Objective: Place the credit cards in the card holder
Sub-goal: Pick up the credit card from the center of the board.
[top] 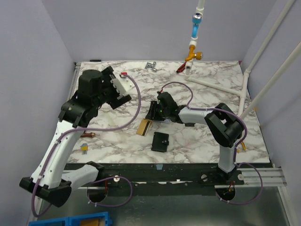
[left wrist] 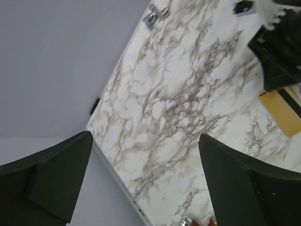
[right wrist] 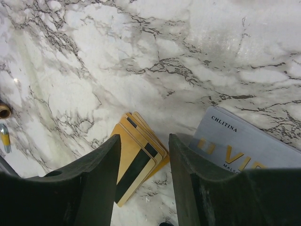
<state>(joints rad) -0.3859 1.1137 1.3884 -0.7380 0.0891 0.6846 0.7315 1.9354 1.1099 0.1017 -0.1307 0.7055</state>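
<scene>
Neither gold card (right wrist: 136, 157) nor grey-blue card (right wrist: 244, 146), both lying mid desk (top: 202, 136), is in the card holder (top: 161, 141). The right pincer (right wrist: 145, 141) hovers half-parted and the left pincer (left wrist: 145, 136) gapes empty.

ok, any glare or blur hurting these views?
Top external: even light, soft shadows on the table, sharp. Left wrist: left claw dark and slightly soft near the lens. Right wrist: mild sheen on the marble top right; grey card print legible.

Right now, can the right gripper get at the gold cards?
Likely yes: the right gripper points at the gold cards, jaws parted, nothing in between; the grey card lies to one side.
</scene>
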